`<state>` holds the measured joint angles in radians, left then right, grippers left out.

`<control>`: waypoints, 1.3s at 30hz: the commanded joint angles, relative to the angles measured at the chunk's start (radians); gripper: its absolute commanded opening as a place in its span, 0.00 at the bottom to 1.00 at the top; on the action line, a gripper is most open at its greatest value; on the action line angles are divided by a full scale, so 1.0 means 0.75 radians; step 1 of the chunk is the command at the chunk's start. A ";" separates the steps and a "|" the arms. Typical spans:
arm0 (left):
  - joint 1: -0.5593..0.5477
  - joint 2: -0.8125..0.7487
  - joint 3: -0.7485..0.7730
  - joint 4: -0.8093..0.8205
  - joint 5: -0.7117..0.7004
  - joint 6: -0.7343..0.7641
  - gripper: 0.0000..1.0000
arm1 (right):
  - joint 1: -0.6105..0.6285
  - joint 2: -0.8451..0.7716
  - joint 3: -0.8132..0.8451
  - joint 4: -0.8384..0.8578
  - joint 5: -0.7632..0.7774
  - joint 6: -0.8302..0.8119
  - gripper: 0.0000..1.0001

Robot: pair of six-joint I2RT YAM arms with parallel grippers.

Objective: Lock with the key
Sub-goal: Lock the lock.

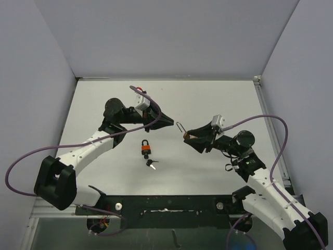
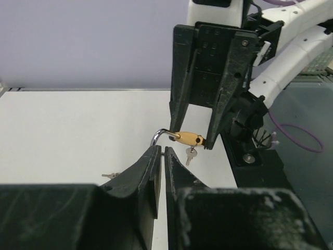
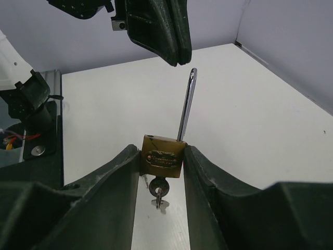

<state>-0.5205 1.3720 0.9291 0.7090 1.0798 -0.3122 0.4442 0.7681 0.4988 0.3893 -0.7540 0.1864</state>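
My right gripper (image 1: 190,136) is clamped on the brass padlock (image 3: 162,156) and holds it by its two narrow edges, up in the air above the table (image 1: 208,99). The shackle (image 3: 186,104) stands out of the padlock body, open, with its free end away from the hole. Under the padlock body a key (image 3: 158,190) hangs from the keyhole.

My left gripper (image 2: 161,156) has its fingers together with nothing between them. Its tip is just beside the bent end of the shackle, on the side away from the padlock body. I cannot tell if it touches the metal.

An orange padlock (image 1: 146,148) lies on the table, below the brass padlock and on the left arm's side of it, apart from both grippers.

I judge that the step in hand is the closing of the shackle. The next move, I think, calls for the left gripper to open and grasp the bent end of the shackle, to turn it over its hole, while the right gripper does not give way. After that the key must be turned.
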 commanded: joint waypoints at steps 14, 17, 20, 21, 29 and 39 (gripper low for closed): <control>0.001 0.046 0.010 0.275 0.104 -0.193 0.16 | -0.003 -0.038 0.034 0.173 -0.085 0.107 0.00; 0.001 0.064 0.029 0.253 0.110 -0.206 0.18 | -0.003 -0.033 0.044 0.185 -0.098 0.119 0.00; 0.001 0.087 0.047 0.260 0.134 -0.229 0.19 | -0.002 -0.028 0.056 0.188 -0.109 0.125 0.00; 0.001 0.094 0.051 0.270 0.143 -0.239 0.20 | -0.003 -0.028 0.056 0.190 -0.108 0.126 0.00; 0.001 0.123 0.047 0.374 0.143 -0.319 0.20 | 0.006 -0.006 0.055 0.225 -0.112 0.149 0.00; -0.022 0.147 0.046 0.468 0.179 -0.383 0.20 | 0.009 0.018 0.047 0.234 -0.081 0.144 0.00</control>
<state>-0.5274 1.4689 0.9207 0.9821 1.1889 -0.5755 0.4458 0.7834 0.4992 0.4774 -0.8238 0.2893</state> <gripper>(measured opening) 0.201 0.357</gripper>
